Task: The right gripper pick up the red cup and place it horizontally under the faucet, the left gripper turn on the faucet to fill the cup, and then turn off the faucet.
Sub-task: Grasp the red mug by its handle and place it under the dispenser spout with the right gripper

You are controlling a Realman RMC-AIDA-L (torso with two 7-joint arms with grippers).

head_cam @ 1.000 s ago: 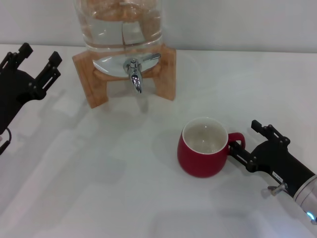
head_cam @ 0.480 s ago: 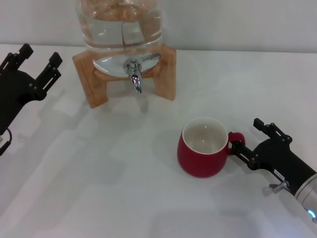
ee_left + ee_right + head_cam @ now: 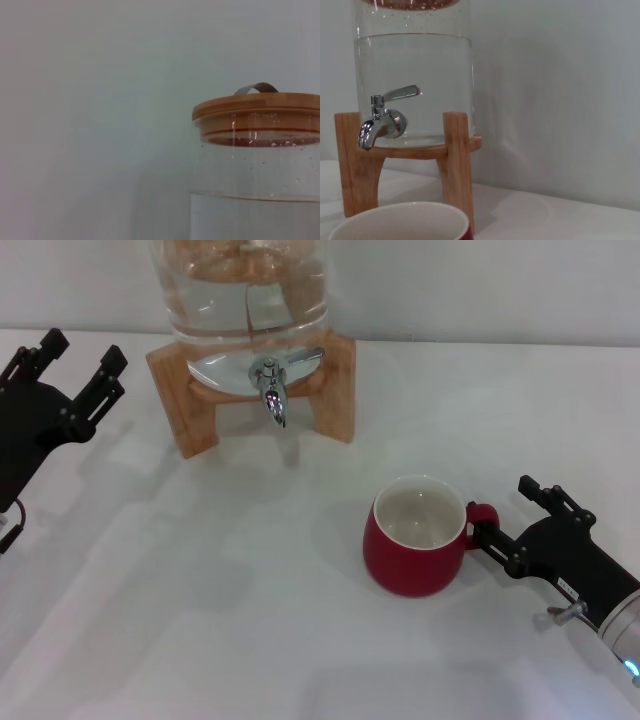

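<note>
At cup (image 3: pixel 415 538) handle, right gripper (image 3: pixel 503 523) open, ungrasped; left gripper (image 3: pixel 75 365) open, parked; faucet (image 3: pixel 271 388) untouched; all steps remain.

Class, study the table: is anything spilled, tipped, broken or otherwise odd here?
Nothing stands out. The red cup stands upright and dry inside, away from the faucet, which is not running. The right pincer is at the cup's handle; the left pincer waits beside the wooden stand.
</note>
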